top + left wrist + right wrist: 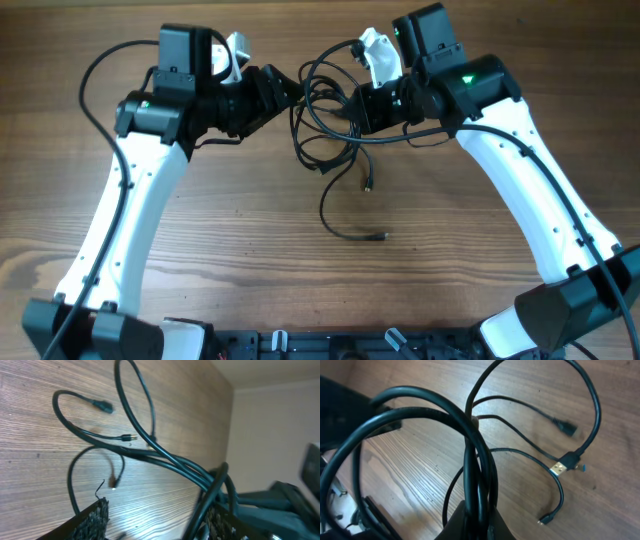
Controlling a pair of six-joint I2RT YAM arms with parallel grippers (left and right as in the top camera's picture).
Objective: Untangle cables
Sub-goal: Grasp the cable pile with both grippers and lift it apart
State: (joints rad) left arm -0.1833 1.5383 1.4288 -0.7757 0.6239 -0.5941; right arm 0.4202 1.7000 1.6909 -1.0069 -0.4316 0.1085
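The cables [322, 130] form a loose black tangle at the back middle of the wooden table, with two plug ends [380, 237] trailing toward the front. My left gripper [288, 90] is at the tangle's left edge. In the left wrist view it [157, 525] is open, and a cable strand [210, 495] runs past the inner side of its right finger [222, 520]. My right gripper [352, 108] is on the tangle's right side. In the right wrist view it [480, 522] is shut on a bundle of cable strands [472, 460]. A USB plug [562, 466] hangs above the wood beyond it.
Both white arms reach in from bases [300, 345] at the front edge and meet at the back. The right arm's dark body [282, 505] is close beside my left gripper. Bare wooden table [250, 230] lies in front of the tangle.
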